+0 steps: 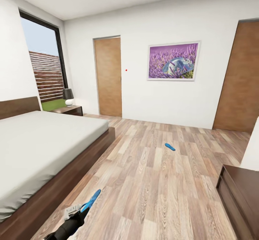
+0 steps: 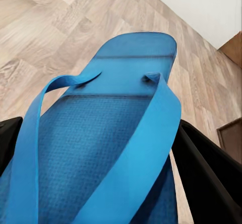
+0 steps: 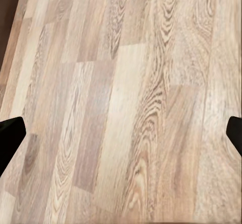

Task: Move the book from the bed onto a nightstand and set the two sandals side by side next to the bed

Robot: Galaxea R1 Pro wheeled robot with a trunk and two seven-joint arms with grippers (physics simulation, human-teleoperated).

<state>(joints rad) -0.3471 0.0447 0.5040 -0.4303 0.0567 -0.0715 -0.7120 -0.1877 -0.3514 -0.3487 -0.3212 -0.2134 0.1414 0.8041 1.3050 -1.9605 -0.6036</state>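
Observation:
My left gripper point(image 1: 82, 208) is shut on one blue sandal point(image 1: 91, 200), held above the floor beside the bed point(image 1: 43, 139) near the bottom of the head view. The left wrist view has that sandal point(image 2: 108, 138) close up, straps facing the camera, between the black fingers point(image 2: 212, 178). The second blue sandal point(image 1: 170, 146) lies on the wood floor in the middle of the room. A dark nightstand point(image 1: 70, 110) stands past the bed's far corner. My right gripper point(image 3: 121, 133) is open over bare floor, its fingertips point(image 3: 10, 138) wide apart. The book is out of view.
A lamp point(image 1: 68, 96) stands on the nightstand. A long low dark-brown cabinet point(image 1: 239, 193) stands at the right. Two tan doors point(image 1: 108, 76) and a lavender picture point(image 1: 173, 60) are on the far wall. A window point(image 1: 43, 67) is behind the bed.

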